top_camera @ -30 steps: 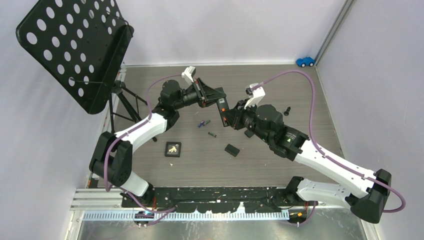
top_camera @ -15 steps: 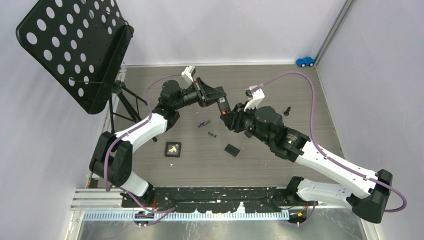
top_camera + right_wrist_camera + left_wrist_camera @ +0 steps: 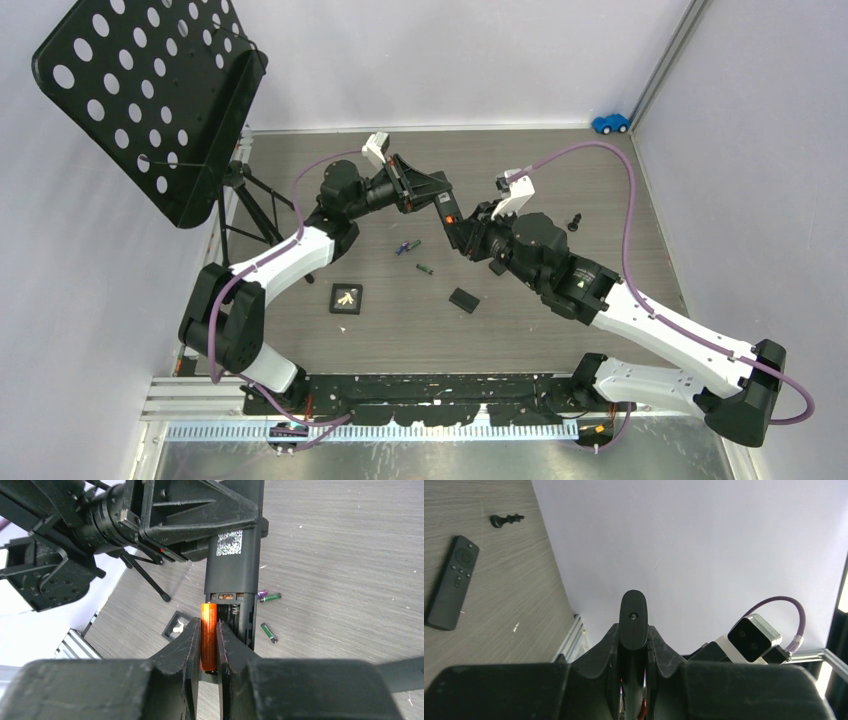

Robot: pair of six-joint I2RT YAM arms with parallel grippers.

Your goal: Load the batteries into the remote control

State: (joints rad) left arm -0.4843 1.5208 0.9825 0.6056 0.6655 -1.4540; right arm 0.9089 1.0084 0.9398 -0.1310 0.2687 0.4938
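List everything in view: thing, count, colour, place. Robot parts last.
table: one, grey wood grain, under everything
held remote: one, black, raised, battery bay open
orange battery: one, orange, at the open bay
loose batteries: three, one bluish and two dark green, on the table
cover plate: one, black, on the table
square tile: one, black with pale figure, on the table
second remote: one, black, flat on the table
chess piece: one, black, on the table
toy car: one, blue, far right corner
music stand: one, black, far left
left gripper: clamps held remote
right gripper: clamps orange battery
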